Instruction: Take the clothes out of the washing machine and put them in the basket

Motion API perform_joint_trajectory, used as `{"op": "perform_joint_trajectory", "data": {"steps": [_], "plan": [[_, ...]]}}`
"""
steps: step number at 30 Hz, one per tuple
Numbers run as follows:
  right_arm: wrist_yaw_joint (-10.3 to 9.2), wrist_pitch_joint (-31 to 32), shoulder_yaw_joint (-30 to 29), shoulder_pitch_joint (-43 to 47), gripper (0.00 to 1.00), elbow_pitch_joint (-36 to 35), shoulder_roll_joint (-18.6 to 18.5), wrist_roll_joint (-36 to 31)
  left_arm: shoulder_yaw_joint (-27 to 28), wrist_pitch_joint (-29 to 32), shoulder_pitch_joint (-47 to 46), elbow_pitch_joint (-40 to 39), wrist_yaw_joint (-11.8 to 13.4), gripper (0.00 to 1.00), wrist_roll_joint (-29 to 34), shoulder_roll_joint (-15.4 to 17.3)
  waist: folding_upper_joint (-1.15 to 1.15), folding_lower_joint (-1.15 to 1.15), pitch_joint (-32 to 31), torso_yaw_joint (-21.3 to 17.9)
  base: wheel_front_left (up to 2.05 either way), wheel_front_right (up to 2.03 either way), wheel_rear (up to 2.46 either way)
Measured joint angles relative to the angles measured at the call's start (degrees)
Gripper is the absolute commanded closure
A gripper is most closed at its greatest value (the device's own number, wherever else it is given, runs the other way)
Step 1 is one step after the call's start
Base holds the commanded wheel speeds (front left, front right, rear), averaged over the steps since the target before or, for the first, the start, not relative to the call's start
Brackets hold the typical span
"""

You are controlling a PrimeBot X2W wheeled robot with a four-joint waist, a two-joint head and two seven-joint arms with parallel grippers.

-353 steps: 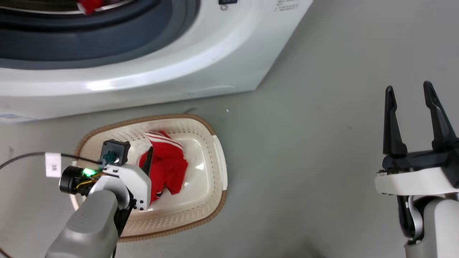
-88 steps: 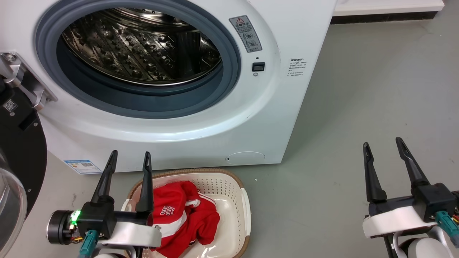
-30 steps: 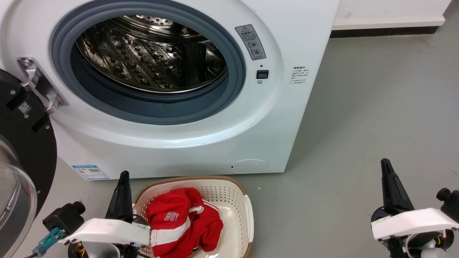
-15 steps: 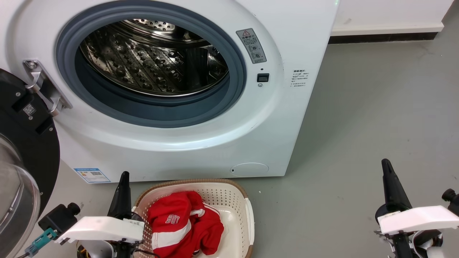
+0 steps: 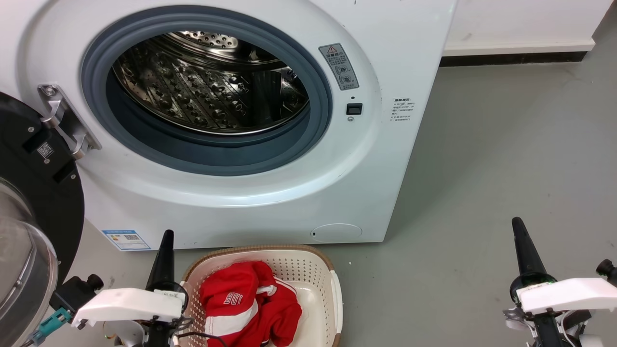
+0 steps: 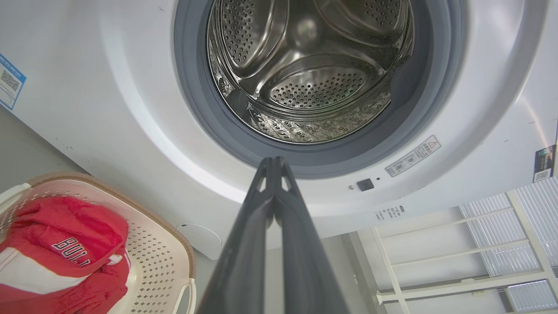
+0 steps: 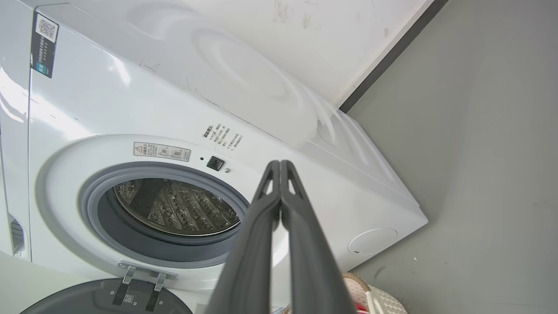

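Observation:
The washing machine (image 5: 376, 159) stands open in front of me, and no fabric shows in its steel drum (image 5: 207, 96). On the floor below it sits the basket (image 5: 308, 253), holding the red clothes (image 5: 246, 303) with white stripes and lettering. My left gripper (image 5: 167, 233) is shut and holds nothing, just left of the basket. My right gripper (image 5: 516, 220) is shut too, over bare floor at the far right. In the left wrist view the shut left gripper (image 6: 274, 159) points at the drum (image 6: 314, 69), with the basket (image 6: 170, 248) and clothes (image 6: 56, 244) at lower left. The right gripper (image 7: 279, 162) points at the washer's front (image 7: 305, 183).
The round black-rimmed door (image 5: 29, 202) hangs open at the left, close to my left arm. Grey floor (image 5: 506, 144) stretches to the right of the washer. A white wall with a dark skirting (image 5: 511, 58) runs behind. A white rack (image 6: 457, 244) stands beside the washer.
The left gripper has left the basket, and the red garment stays there. Both grippers, open 2.9 s ago, are now shut and turned on edge. The camera has shifted a lot.

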Motion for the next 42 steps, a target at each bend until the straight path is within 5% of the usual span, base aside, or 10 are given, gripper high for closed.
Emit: {"op": "perform_joint_trajectory", "data": {"steps": [42], "plan": [[0.00, 5.9, -1.3, -1.3, 1.00, 2.6, 0.0, 25.7, 1.8, 6.0, -1.5, 3.0, -1.0, 1.00, -23.9, 0.0, 0.00, 0.00, -3.3, 0.6, 0.00, 0.00, 0.00]]}}
